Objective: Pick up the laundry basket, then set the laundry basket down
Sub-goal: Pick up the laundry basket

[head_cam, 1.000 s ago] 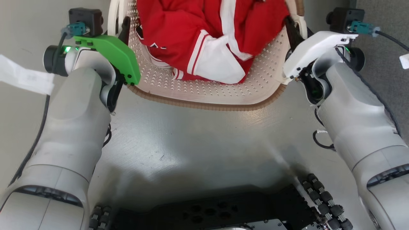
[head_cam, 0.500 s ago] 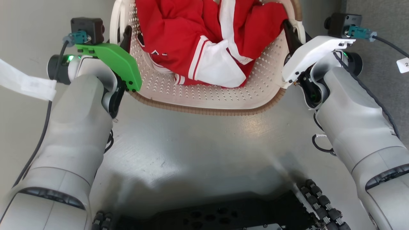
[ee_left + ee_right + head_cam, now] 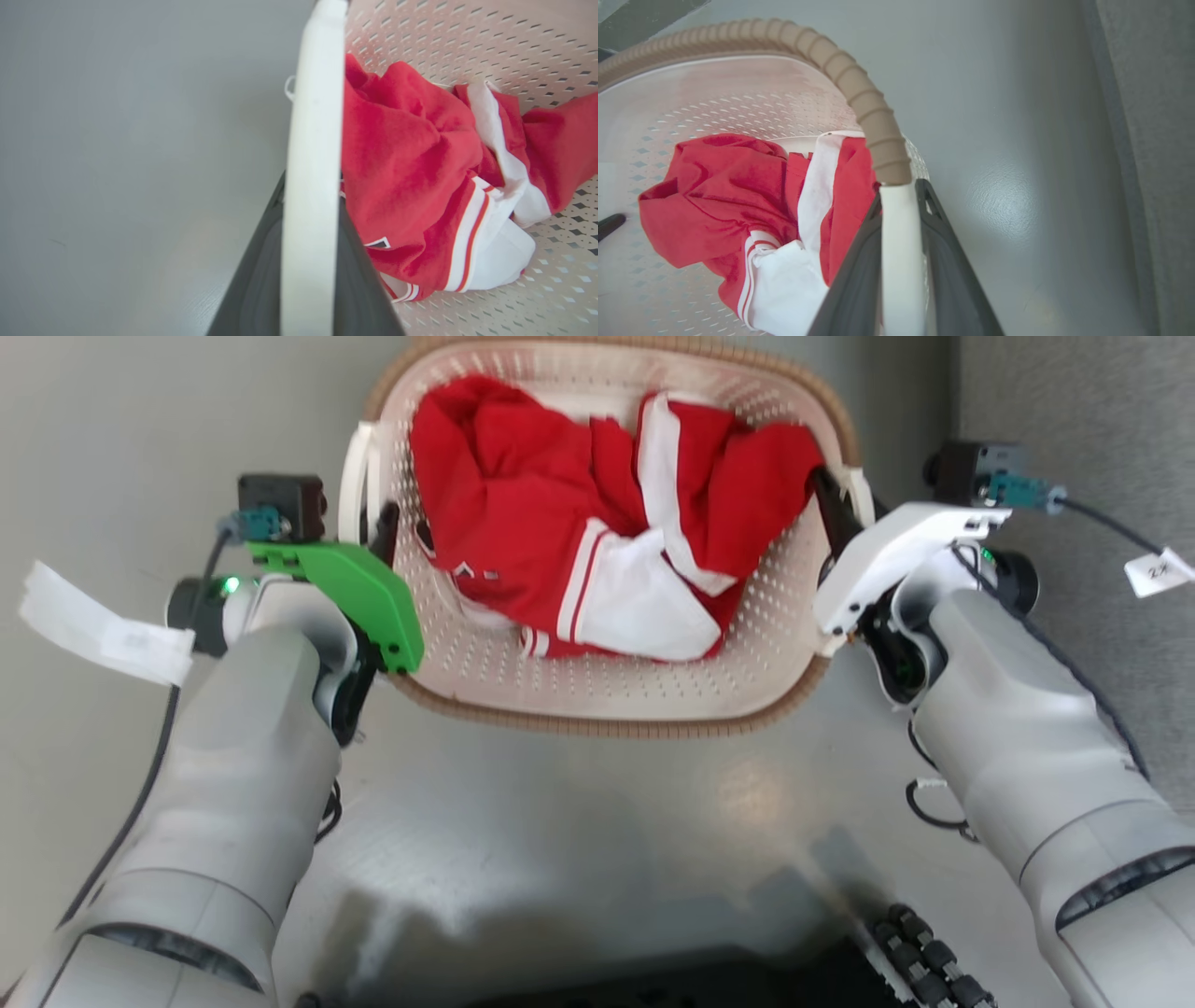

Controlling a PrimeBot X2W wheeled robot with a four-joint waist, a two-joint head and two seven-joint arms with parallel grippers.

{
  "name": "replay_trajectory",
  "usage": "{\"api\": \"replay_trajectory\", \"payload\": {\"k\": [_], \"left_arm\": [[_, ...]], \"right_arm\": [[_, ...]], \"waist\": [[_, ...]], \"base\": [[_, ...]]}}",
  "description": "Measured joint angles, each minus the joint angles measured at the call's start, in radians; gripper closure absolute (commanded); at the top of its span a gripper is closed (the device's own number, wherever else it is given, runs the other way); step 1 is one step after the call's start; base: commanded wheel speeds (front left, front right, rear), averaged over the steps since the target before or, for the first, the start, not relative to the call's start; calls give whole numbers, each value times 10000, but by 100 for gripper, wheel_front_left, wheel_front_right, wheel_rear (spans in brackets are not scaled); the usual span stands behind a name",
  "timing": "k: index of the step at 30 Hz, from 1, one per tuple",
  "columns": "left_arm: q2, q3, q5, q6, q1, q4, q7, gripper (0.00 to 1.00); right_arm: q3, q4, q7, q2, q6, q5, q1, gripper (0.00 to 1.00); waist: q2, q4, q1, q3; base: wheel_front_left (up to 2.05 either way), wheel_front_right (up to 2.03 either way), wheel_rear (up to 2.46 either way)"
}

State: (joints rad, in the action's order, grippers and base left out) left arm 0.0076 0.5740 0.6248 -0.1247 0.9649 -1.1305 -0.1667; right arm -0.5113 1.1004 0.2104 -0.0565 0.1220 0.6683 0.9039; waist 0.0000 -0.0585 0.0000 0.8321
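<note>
laundry basket [image 3: 597, 691] — handles [image 3: 310, 140] between jaws of left gripper [image 3: 372, 518], right gripper [image 3: 840, 499]

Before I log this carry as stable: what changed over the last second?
The head camera shifted; the laundry basket now shows whole, smaller and lower, arms with it. Unchanged: left gripper and right gripper shut on its white handles, red-and-white garment inside.

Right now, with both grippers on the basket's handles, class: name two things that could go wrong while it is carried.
1. Left gripper and right gripper each pinch a thin white handle; uneven lifting could tilt the laundry basket or let a handle slip.
2. The red garment lies loose by the right handle; a tilt might spill it.
</note>
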Motion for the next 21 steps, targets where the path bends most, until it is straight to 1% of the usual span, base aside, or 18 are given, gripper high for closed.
{"api": "replay_trajectory", "payload": {"k": [6, 21], "left_arm": [[0, 236, 472, -67, -434, -130, 399, 100], [21, 811, 1118, -69, -1307, -244, 1425, 100]], "right_arm": [[-301, 84, -316, 12, 0, 290, -370, 100], [-1024, 148, -1578, -17, -10, 1104, -1016, 100]], "waist": [[0, 13, 0, -829], [0, 22, 0, -2591]], "base": [[0, 0, 0], [0, 0, 0]]}}
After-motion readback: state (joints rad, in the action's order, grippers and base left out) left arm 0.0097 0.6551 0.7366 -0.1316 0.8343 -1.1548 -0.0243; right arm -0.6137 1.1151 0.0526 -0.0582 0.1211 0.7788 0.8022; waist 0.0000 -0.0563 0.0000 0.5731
